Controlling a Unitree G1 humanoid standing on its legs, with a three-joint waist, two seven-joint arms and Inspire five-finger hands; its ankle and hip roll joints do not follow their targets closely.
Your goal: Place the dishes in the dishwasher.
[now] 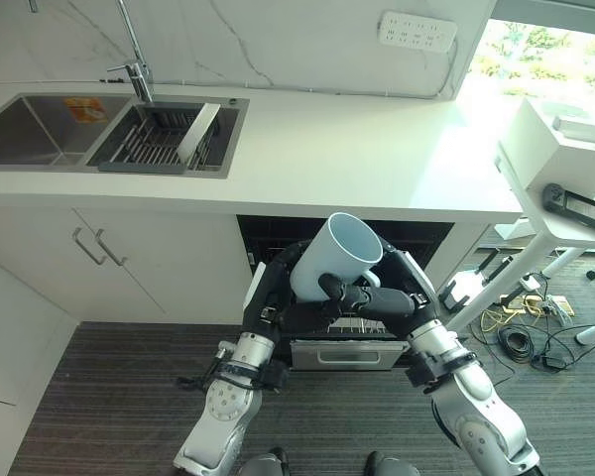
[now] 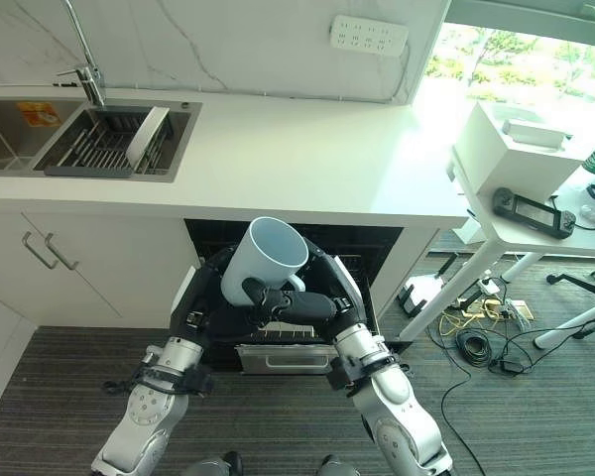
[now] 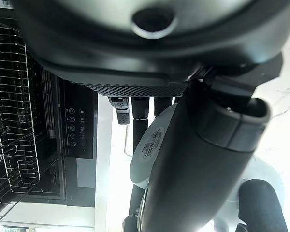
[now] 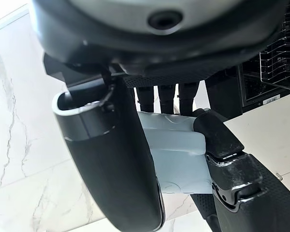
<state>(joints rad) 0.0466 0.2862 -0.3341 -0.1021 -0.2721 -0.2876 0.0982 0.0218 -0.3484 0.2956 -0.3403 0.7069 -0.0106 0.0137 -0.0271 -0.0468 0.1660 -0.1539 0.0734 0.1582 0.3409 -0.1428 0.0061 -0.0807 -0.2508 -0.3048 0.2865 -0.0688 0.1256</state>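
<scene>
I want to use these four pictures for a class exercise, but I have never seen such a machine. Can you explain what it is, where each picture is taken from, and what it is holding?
This is a two-legged robot with two silver-grey arms, each ending in a dark robot hand. The two wide pictures come from cameras on its head, looking down. The two close-up pictures come from cameras on its wrists, looking along each hand.

Both hands hold one pale blue mug, tilted with its opening up and away from the robot. The right robot hand has fingers curled at the mug's handle; the left robot hand presses against its other side.

Below the mug is an open dishwasher under a white counter, with a wire rack inside. Set into the counter is a sink, and next to it a drying rack holding a white plate.
</scene>
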